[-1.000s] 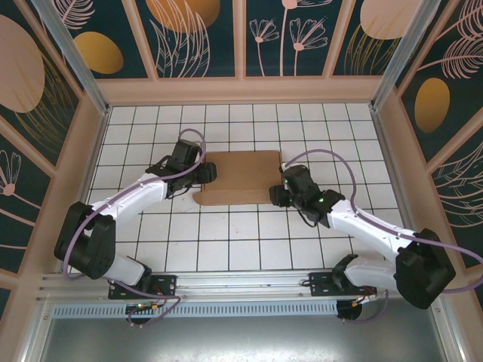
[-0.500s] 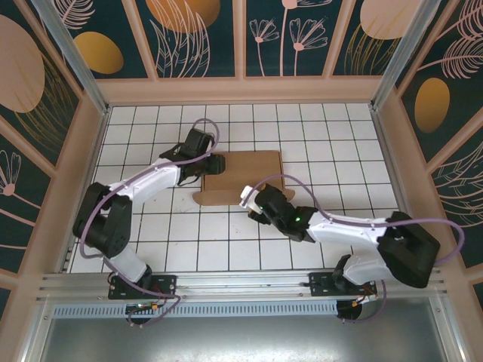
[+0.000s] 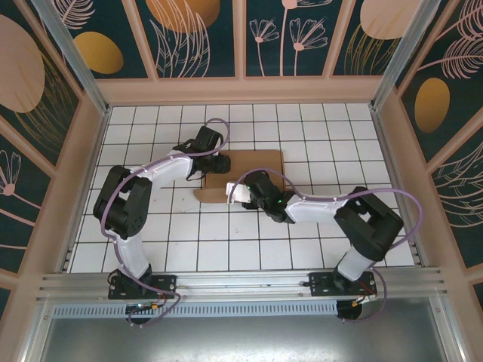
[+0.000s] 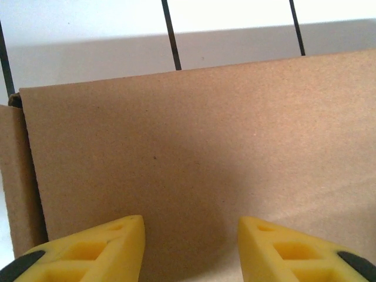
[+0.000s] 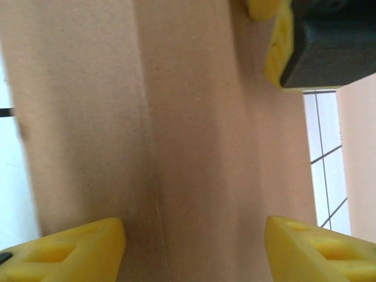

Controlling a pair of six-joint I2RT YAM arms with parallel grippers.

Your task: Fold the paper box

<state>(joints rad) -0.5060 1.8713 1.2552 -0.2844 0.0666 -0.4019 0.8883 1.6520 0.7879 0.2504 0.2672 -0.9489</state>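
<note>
The paper box (image 3: pixel 253 170) is plain brown and unprinted, shading darker along its crease in the right wrist view. The table (image 3: pixel 317 136) is white tile with dark grid lines. The walls (image 3: pixel 204 38), upper frame, are dark teal with peach line-drawn plants and orange discs. The left arm (image 3: pixel 170 164) and right arm (image 3: pixel 317 207) have white links, black joints and purple cables. The left gripper (image 4: pixel 189 232) and right gripper (image 5: pixel 195 229) have yellow fingers.

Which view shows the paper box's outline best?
Top external: the paper box sits on the tiled table with most of its outline visible. Left wrist shows one plain panel and its far edge up close; right wrist shows a panel with a lengthwise crease.
</note>
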